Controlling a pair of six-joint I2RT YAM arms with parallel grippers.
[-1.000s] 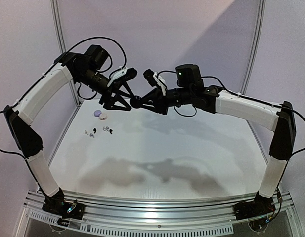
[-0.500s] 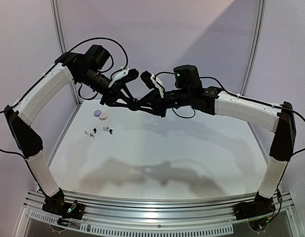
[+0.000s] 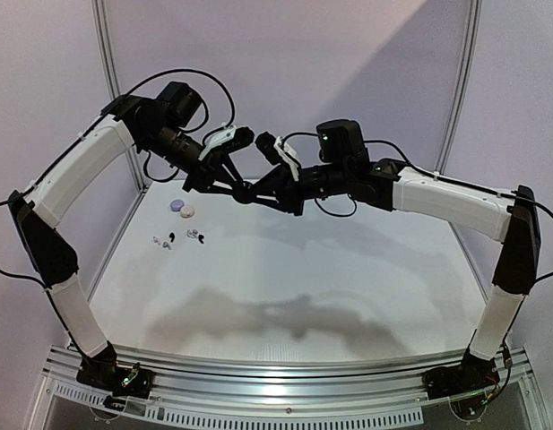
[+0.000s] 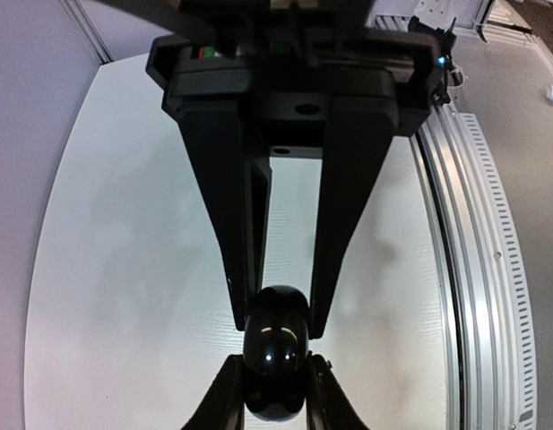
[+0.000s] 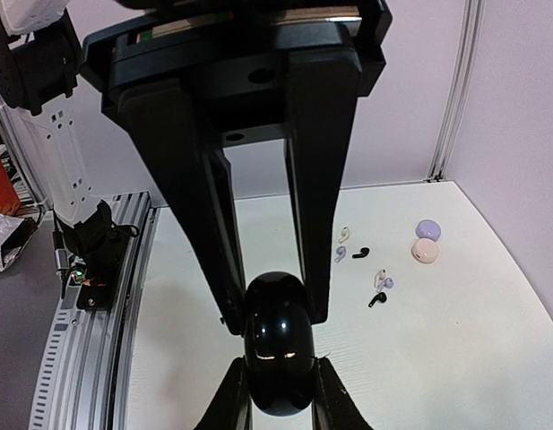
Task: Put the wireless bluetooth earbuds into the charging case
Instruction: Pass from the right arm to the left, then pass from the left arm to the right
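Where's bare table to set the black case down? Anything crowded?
Free: the table from the earbuds across to its right edge, and forward to the rail. Crowded: only the far-left corner, where earbuds, a lavender puck and a pink puck cluster.

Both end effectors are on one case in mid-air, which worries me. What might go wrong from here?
The left end effector and right end effector pinch the same glossy, round black charging case above the table; any mismatched pull may make it slip and fall.
A dropped case might roll into the earbuds lying loose at the table's far left.
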